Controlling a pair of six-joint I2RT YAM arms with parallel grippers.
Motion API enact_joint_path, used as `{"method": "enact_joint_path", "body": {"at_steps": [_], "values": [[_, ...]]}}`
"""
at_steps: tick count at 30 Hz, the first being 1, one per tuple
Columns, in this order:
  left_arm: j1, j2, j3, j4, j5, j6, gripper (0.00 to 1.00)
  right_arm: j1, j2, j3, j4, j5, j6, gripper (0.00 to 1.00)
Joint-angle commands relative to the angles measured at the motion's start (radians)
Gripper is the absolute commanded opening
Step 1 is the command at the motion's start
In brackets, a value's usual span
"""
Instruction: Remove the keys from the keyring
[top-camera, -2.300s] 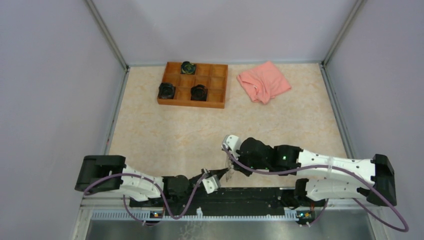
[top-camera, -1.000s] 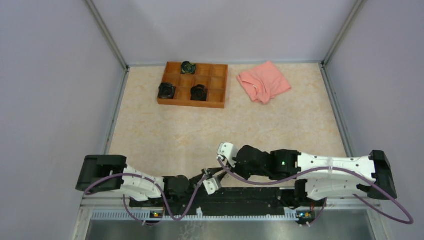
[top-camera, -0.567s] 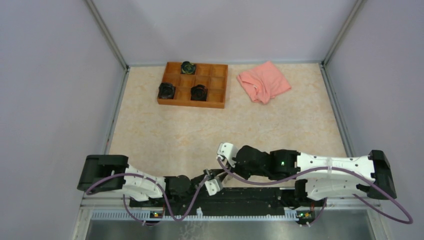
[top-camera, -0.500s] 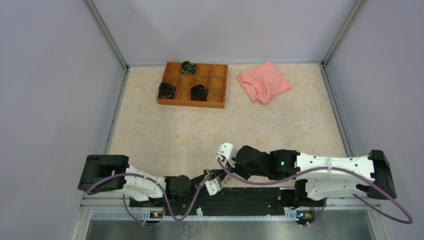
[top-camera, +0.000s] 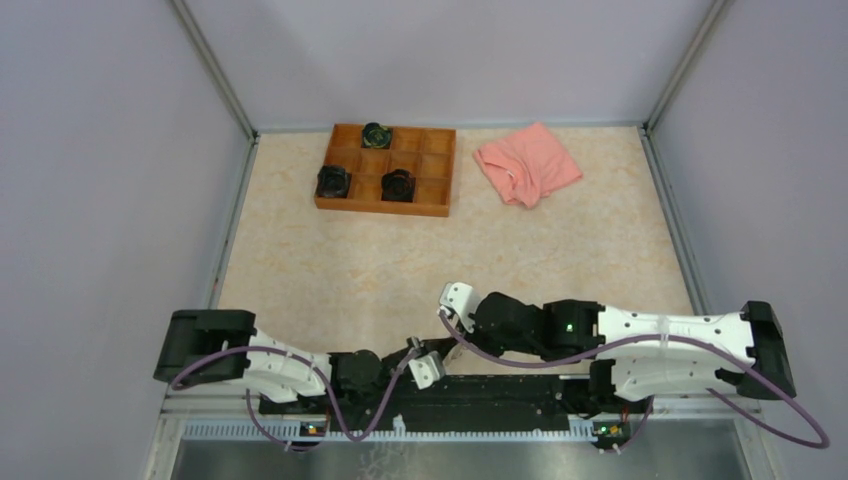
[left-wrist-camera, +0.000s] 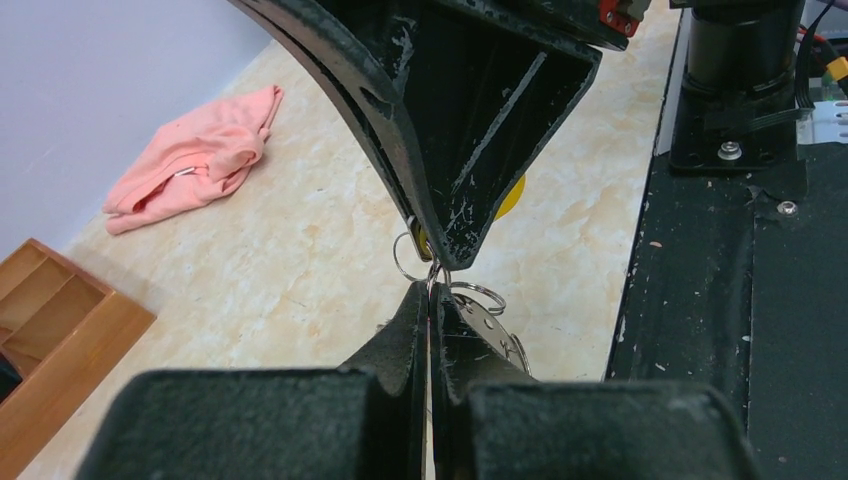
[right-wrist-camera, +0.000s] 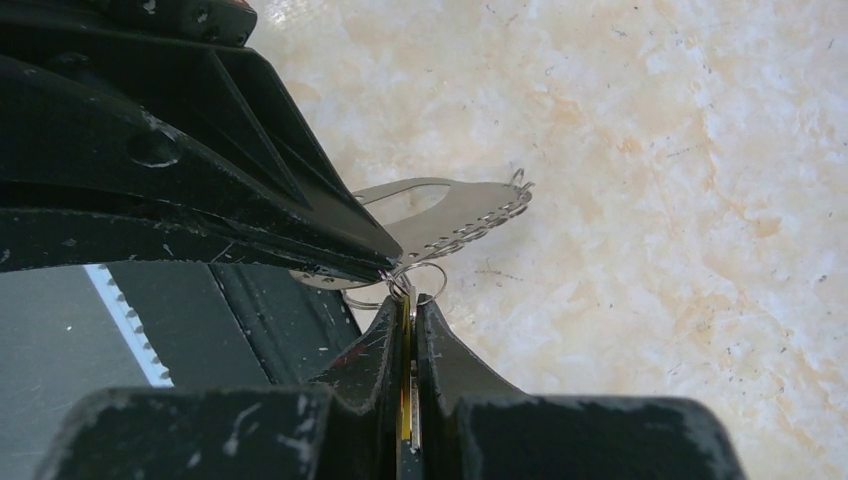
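My left gripper (left-wrist-camera: 431, 290) is shut on the keyring (left-wrist-camera: 492, 328), a flat silvery oval plate with small holes along its rim. The keyring also shows in the right wrist view (right-wrist-camera: 452, 213), sticking out from the left gripper's fingers (right-wrist-camera: 220, 205). My right gripper (right-wrist-camera: 408, 303) is shut on the keys (right-wrist-camera: 406, 400), a yellow-headed one and a silver one pressed flat between its pads. A small wire ring (right-wrist-camera: 425, 280) links them to the plate. The yellow head (left-wrist-camera: 512, 193) peeks out behind the right fingers. In the top view both grippers meet tip to tip (top-camera: 432, 342) near the table's front edge.
A wooden compartment tray (top-camera: 432, 190) with three black knobby objects (top-camera: 333, 181) stands at the back. A pink cloth (top-camera: 527, 162) lies at the back right. The black base rail (top-camera: 500, 388) runs just in front of the grippers.
The right gripper was already meeting the left gripper and has barely moved since. The left arm has barely moved.
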Motion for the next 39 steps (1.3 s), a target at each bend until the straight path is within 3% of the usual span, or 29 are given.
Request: {"method": "enact_joint_path", "body": {"at_steps": [1,13,22,31,39], "values": [[0.001,-0.038,-0.007,0.050,-0.033,-0.030,0.00,0.000,-0.018,0.011,-0.017,0.031,0.029,0.00],[0.001,-0.133,-0.057,0.062,-0.088,-0.040,0.00,-0.022,0.049,0.028,-0.026,-0.010,0.028,0.00],[0.001,-0.100,-0.038,0.033,-0.048,-0.050,0.00,-0.022,0.040,0.058,-0.005,0.073,-0.030,0.00],[0.001,-0.062,-0.015,0.021,-0.070,-0.053,0.25,-0.010,0.016,0.079,0.040,0.080,-0.135,0.00],[0.001,-0.082,-0.015,0.022,-0.073,-0.031,0.29,0.014,0.016,0.093,0.050,0.083,-0.176,0.00]]}}
